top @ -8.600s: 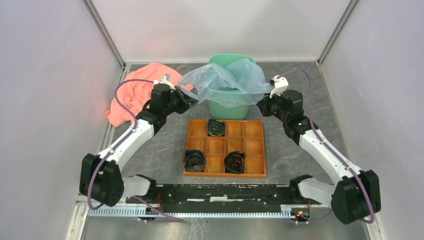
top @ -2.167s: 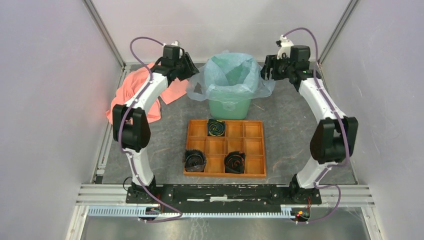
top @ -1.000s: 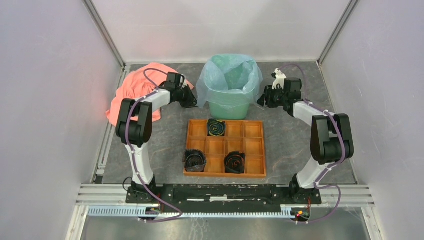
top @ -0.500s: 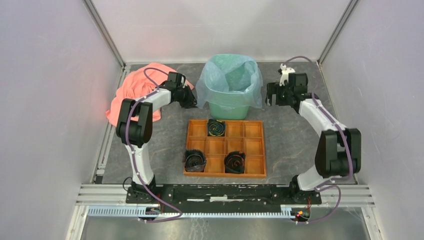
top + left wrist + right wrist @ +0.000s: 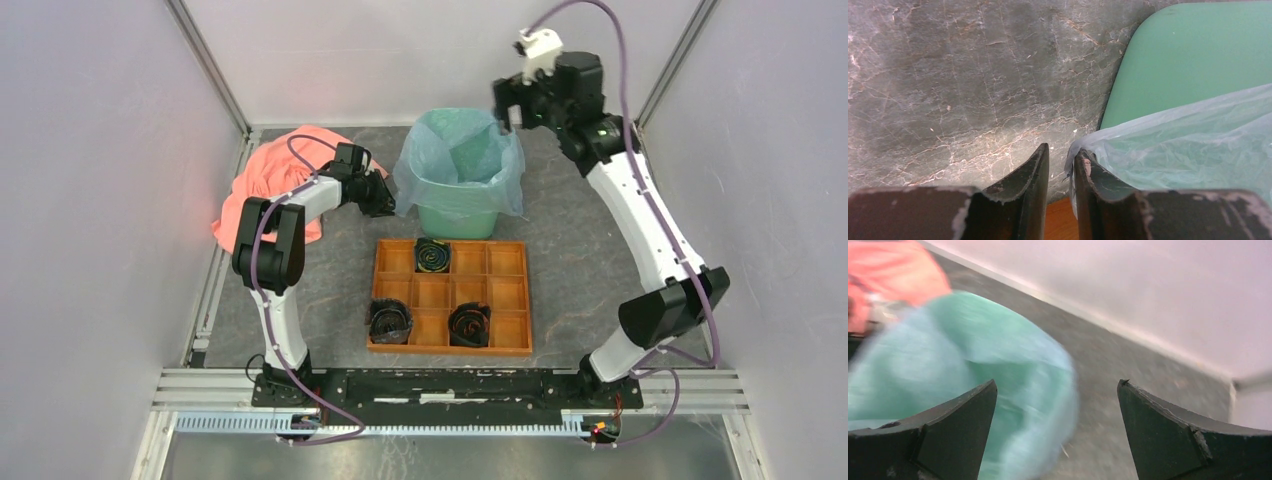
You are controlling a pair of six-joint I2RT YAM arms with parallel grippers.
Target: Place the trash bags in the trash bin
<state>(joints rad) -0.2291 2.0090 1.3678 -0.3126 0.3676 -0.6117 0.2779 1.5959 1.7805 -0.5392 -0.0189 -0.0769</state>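
The pale blue trash bag (image 5: 458,150) lines the mint-green trash bin (image 5: 455,218), its edge folded down over the rim all round. My left gripper (image 5: 388,205) sits low against the bin's left side. In the left wrist view its jaws (image 5: 1062,149) stand a narrow gap apart. The bag's hem (image 5: 1188,140) lies over the right fingertip (image 5: 1083,165), with nothing between the fingers, and the bin wall (image 5: 1188,55) is beyond. My right gripper (image 5: 503,108) hangs high over the bin's rear right rim. It is wide open (image 5: 1057,382) and empty, above the blurred bag (image 5: 948,355).
A salmon-pink cloth (image 5: 275,180) lies bunched at the back left, under the left arm. An orange-brown compartment tray (image 5: 450,347) sits in front of the bin and holds three black coiled rolls (image 5: 433,256) (image 5: 390,320) (image 5: 469,323). Enclosure walls stand close on three sides.
My right gripper opened, let go of the bag at the bin's right side and rose to above the rear right rim. The left jaws parted slightly; that arm came down.
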